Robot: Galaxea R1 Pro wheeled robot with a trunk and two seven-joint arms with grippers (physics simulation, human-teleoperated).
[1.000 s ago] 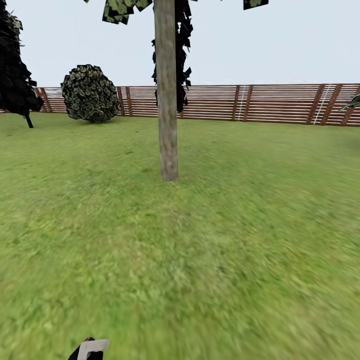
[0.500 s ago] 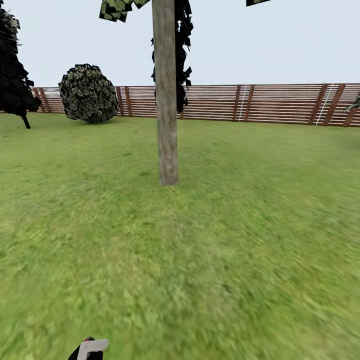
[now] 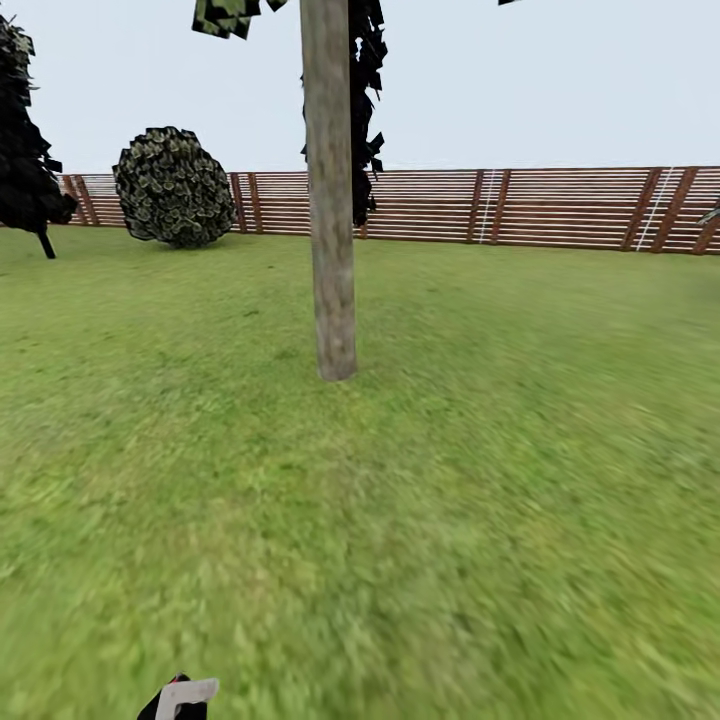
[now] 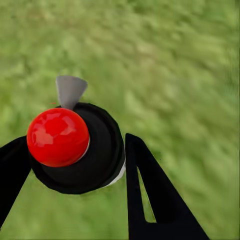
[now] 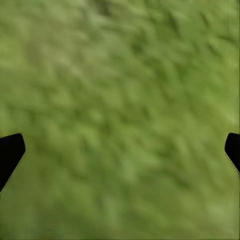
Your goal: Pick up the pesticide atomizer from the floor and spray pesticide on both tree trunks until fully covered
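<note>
Closer now, the tree trunk (image 3: 331, 200) stands upper centre on the lawn (image 3: 450, 480); the left gripper (image 4: 75, 165) clasps the pesticide atomizer (image 4: 75, 147), the right gripper (image 5: 120, 150) spread wide over grass

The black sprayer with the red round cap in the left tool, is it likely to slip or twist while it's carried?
Probably rigid: the black sprayer with the red round cap keeps a hard, moulded shape between the left tool's dark fingers. Its rounded body could rotate in the grip. The glossy cap looks slippery, so holding the body seems safer.
</note>
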